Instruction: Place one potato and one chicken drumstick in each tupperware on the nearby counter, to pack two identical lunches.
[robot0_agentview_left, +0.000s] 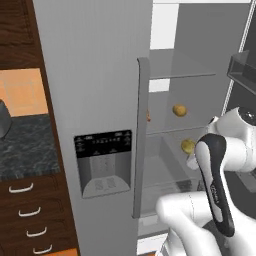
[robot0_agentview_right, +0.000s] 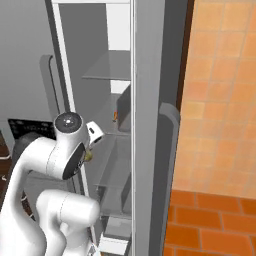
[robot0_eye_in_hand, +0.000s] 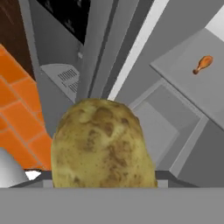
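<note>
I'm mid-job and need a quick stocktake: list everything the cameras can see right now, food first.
held potato: one, golden-brown, at the gripper in front of the open fridge, apparently gripped
shelf potato: one, golden-brown, on a fridge shelf above it
chicken drumstick: one, orange-brown, lying on a fridge shelf
fridge: one, grey, right side open, left door shut
dispenser panel: one, black and grey, on the shut door
counter: one, dark speckled, left of the fridge
drawers: dark brown, silver handles, under the counter
floor: orange tiles, right of the fridge
arm: one, white with dark joints, in front of the fridge
gripper: one, around the held potato, fingertips hidden
</note>
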